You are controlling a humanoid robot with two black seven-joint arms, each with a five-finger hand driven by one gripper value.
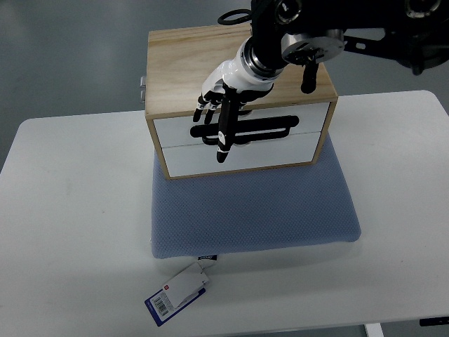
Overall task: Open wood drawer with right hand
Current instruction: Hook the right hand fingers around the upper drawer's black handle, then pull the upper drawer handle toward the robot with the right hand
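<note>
My right hand (223, 105), fingers extended and empty, hovers above the wood drawer (242, 130)'s sideways handle slot, directly beneath.

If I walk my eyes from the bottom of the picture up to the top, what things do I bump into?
Paper tag → blue cushion → lower white drawer front → robot hand with fingers spread over the upper drawer's handle slot → wooden top of the drawer box.

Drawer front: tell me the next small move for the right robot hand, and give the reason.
Probably curl the fingers into the dark handle slot of the top drawer. The right robot hand hangs open over that slot, fingers pointing down across it, and both drawers look shut, flush with the wood box.
</note>
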